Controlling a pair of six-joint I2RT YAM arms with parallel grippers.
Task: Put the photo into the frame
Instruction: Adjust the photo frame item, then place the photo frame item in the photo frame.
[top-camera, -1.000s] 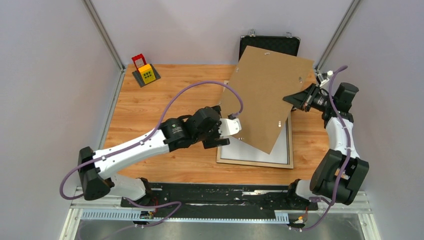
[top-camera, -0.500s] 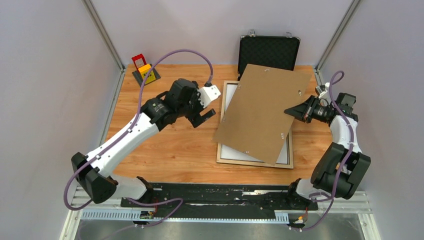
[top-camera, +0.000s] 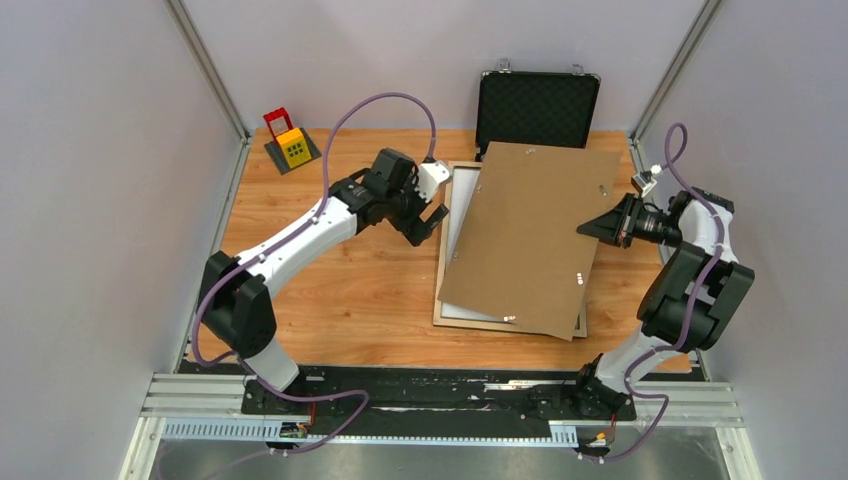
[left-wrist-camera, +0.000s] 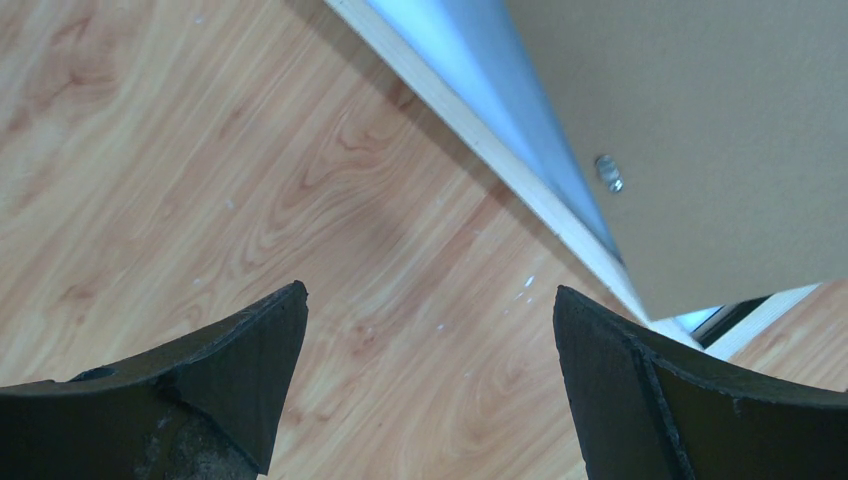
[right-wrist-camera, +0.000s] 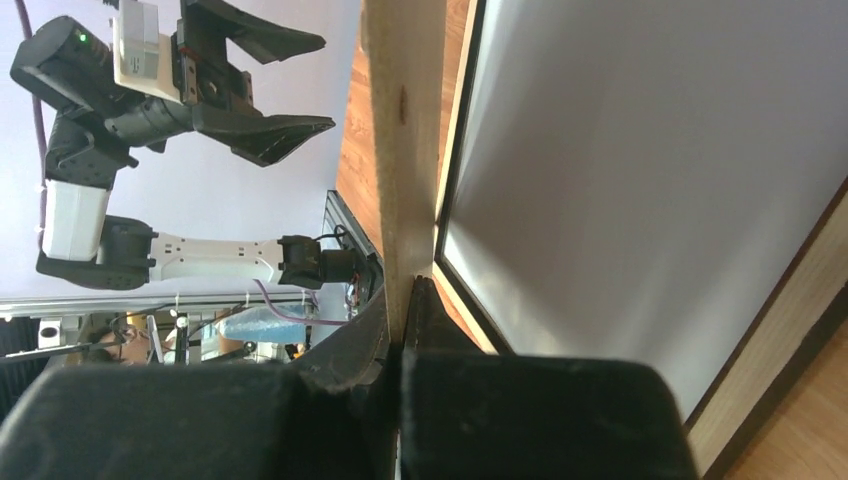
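Tabletop (top-camera: 330, 290) carries frame (top-camera: 443, 215) at centre-right of top view, flat, pale rails up. Backing board (top-camera: 530, 240) hangs tilted over most of it, right pincer (top-camera: 584, 229) clamped on its right edge, likely so opening stays reachable. Inside frame at left, pale sheet (top-camera: 460, 195); whether it's photo, cannot tell, no printed face visible. Left pincer (top-camera: 430, 225) spread wide, empty, hovering left of frame

Pale grey walls (top-camera: 100, 150) enclose a wooden table (top-camera: 330, 290).
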